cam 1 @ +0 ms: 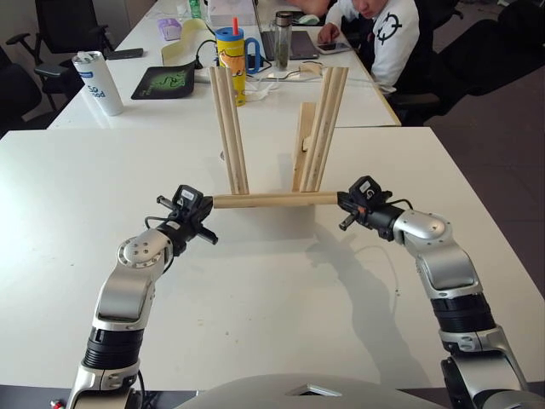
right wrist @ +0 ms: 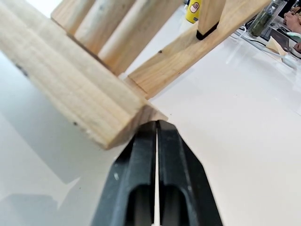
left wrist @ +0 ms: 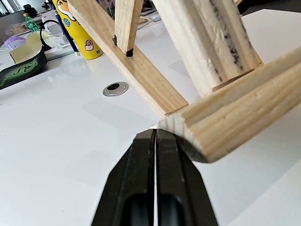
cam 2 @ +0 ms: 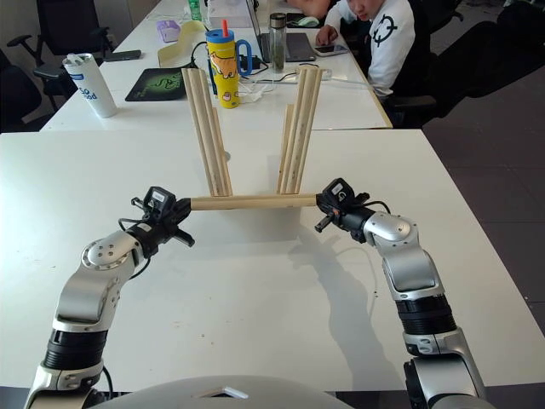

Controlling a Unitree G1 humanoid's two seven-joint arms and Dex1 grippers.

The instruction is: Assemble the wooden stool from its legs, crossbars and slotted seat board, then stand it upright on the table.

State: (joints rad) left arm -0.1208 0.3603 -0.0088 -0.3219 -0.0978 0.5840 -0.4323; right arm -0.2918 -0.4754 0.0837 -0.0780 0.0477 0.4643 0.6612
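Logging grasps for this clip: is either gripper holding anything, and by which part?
Neither clamps anything: left gripper and right gripper, both shut, press their tips against opposite ends of the stool's seat board.

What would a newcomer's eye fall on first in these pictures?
First, the pale wooden stool in the middle of the white table, with its two groups of long legs rising from a horizontal board. Next, the left hand and the right hand, each with shut fingers at one end of that board. Behind, a yellow plastic tumbler stands on the far desk.
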